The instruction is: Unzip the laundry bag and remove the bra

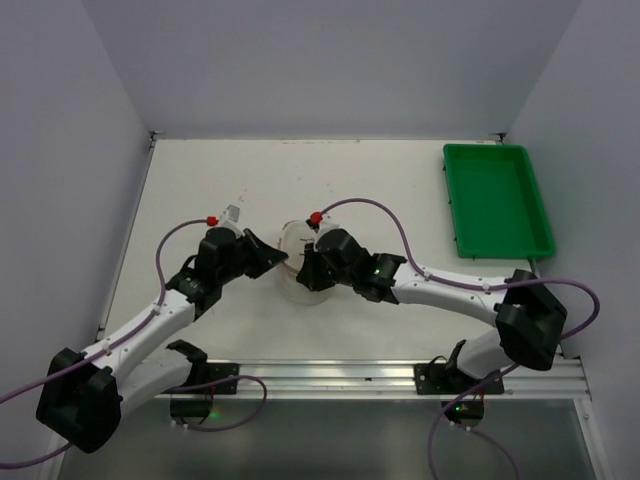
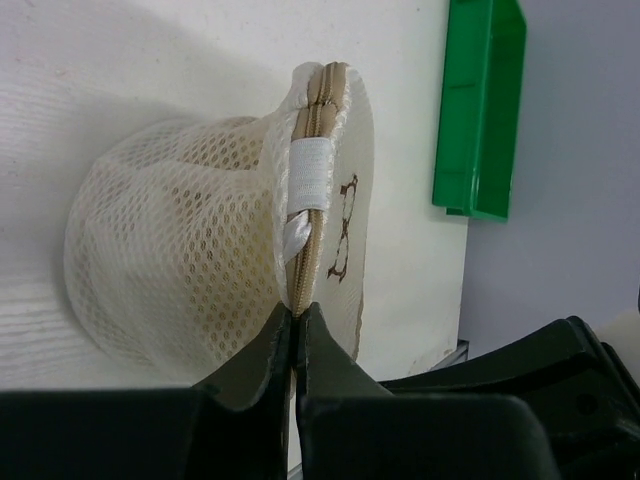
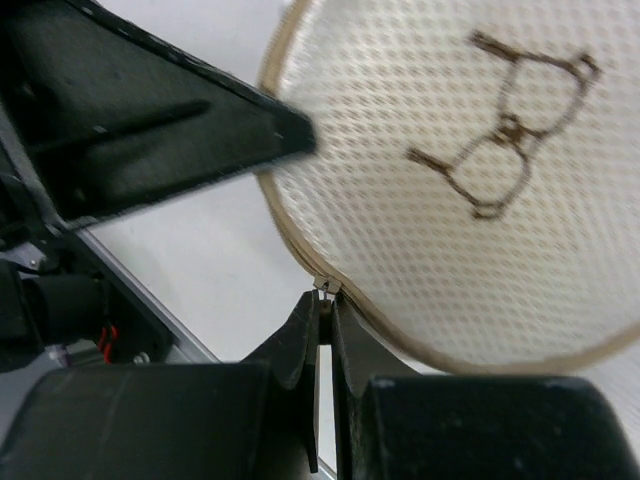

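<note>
Right tool is closed on zipper pull. Left tool is pinched on the rim of laundry bag, mid-worktop. Bra faintly seen through the mesh. Advice: draw the pull along the rim's curve, with the left tool anchoring.

Tray: green plastic, rect., shallow w/ raised rim; lies flat on far-right part of table, long side running near-to-far, just beside right wall.
Tray, left wrist view: rim and outer side show at upper right, seen edge-on.
Table: off-white matte top; faint grain visible up close.
Rail: silver slotted metal bar along table's near edge, running left-right.
Walls: plain pale grey-lilac panels at left, back and right, meeting the table's edges.
</note>
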`<move>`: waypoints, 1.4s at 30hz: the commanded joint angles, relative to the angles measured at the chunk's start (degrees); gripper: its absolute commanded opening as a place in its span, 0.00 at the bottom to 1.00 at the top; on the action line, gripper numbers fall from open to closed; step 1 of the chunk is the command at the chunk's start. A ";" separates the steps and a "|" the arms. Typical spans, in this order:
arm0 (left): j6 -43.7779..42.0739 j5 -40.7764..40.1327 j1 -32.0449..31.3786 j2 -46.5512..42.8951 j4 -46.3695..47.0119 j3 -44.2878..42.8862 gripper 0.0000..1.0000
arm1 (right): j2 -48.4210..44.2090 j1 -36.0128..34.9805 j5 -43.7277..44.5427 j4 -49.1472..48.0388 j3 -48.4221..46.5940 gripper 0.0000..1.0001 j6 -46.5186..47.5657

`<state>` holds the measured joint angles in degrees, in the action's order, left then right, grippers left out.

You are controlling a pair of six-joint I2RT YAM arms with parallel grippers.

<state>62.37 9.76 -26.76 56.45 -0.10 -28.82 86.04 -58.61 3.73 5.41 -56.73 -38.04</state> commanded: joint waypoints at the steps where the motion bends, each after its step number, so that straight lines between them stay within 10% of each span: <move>1: -4.70 -2.29 0.48 -2.13 -5.07 -2.73 0.00 | -5.52 1.82 4.62 2.32 4.16 0.00 4.02; 10: -13.83 14.47 5.84 -2.13 -10.43 -5.27 0.00 | -14.23 19.57 5.22 8.64 11.92 0.00 7.10; 21: -29.15 16.70 10.15 6.74 -20.91 -14.49 0.01 | -13.18 18.54 -3.36 6.81 5.84 0.00 15.72; 32: -23.09 14.15 11.03 27.49 -8.26 -30.33 0.30 | -5.54 2.19 -12.51 -1.43 2.42 0.00 1.67; 37: -21.77 8.55 11.38 19.61 -10.60 -27.44 0.89 | 0.53 0.95 -7.79 -4.97 -2.50 0.00 -0.54; 42: -17.91 1.23 11.47 7.30 -15.19 -18.33 0.97 | 2.64 0.87 -3.91 -7.34 -5.84 0.00 -1.51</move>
<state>41.28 16.75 -15.77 70.83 -13.21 -51.96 88.58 -57.65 -3.97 3.75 -58.74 -37.52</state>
